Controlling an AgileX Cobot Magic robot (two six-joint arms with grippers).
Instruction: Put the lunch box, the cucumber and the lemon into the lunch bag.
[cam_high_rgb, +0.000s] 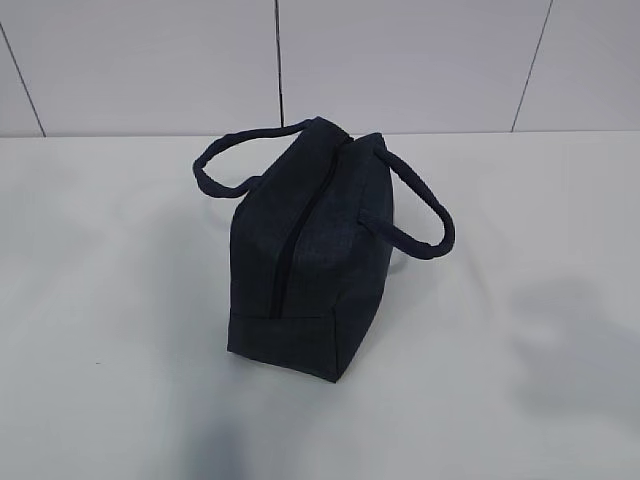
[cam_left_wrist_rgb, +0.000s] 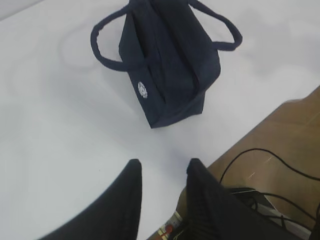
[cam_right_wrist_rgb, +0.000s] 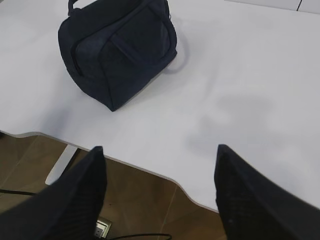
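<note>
Counter: white, occupying most of every view; its front edge is seen at lower right of the left wrist view and along the bottom of the right wrist view, with brown floor and cables beyond.

Lunch bag: dark navy fabric, standing upright at the centre of the exterior view, upper centre of the left wrist view and upper left of the right wrist view. Two loop handles are drooped to either side. The zipper is seen as a dark line along the top and down the near end; it appears closed. A small white emblem is shown on one end panel in the left wrist view.

Right end effector: at the bottom of its own view, jaws spread wide, nothing between them, well apart from the bag.

Left end effector: at the bottom of its own view, jaws partly apart, nothing gripped, clear of the bag.

Lunch box, cucumber, lemon: not seen in any view; they are judged to be inside the bag already or out of frame, and which cannot be told.

Step in hand: judged either the very end or the very start. If packing remains, the zipper would have to be opened first.
</note>
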